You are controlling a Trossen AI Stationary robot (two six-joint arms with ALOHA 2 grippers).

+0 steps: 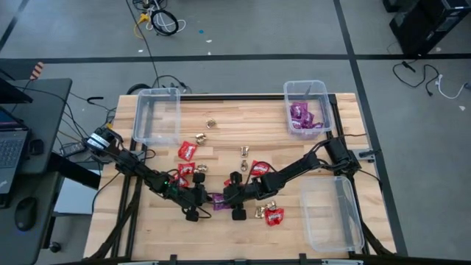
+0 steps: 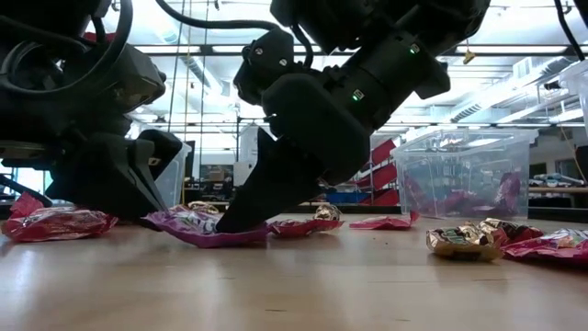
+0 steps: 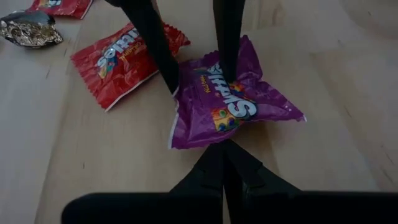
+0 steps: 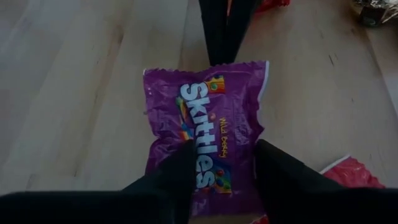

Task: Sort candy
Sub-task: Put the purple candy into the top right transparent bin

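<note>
**Both tools on one purple Skittles packet**

Near the front of the tabletop (image 1: 147, 228), the purple Skittles packet (image 4: 202, 146) lies flat between both tools. Right tool (image 4: 219, 163) straddles it, fingers spread on either side, tips on the wrapper. Left tool (image 3: 227, 146) is closed, touching the opposite edge. Red Skittles packet (image 3: 124, 59) just beside. Farther back, a clear bin (image 1: 307, 107) holds purple packets.

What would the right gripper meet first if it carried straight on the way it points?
The purple packet its open fingers straddle; just beyond, likely the shut left gripper.
</note>
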